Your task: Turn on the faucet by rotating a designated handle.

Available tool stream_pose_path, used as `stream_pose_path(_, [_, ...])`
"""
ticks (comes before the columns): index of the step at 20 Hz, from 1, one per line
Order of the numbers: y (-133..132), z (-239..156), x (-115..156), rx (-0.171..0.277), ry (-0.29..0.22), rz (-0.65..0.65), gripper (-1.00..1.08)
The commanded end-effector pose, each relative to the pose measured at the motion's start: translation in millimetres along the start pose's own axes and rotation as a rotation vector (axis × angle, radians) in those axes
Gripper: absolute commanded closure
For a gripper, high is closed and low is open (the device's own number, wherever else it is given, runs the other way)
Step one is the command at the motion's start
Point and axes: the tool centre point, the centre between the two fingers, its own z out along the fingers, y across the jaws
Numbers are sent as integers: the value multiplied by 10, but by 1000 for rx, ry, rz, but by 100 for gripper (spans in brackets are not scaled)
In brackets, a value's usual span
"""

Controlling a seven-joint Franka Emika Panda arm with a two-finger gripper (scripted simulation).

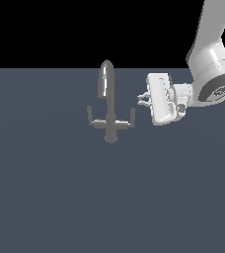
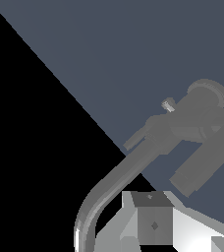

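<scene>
Faucet: a small grey tap stands on the dark slate floor, its tall arched spout rising above two thin side levers.
Handle: the lever on the exterior view's right reaches out level from the base column and ends in an upturned tip.
Gripper: the white gripper hangs just beside that tip, apart from it, pointing toward the faucet.
Jaws: cannot tell how wide; nothing sits between them.
Wrist view: spout and handle lie close ahead.
</scene>
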Motion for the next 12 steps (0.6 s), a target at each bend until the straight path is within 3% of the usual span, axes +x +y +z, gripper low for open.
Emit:
stream_pose_path(1, [46, 56, 134, 48, -21, 19, 108])
stream_pose_path(7, [132, 169, 362, 126, -55, 55, 108])
stream_pose_path(12, [168, 228, 462, 159, -70, 70, 108])
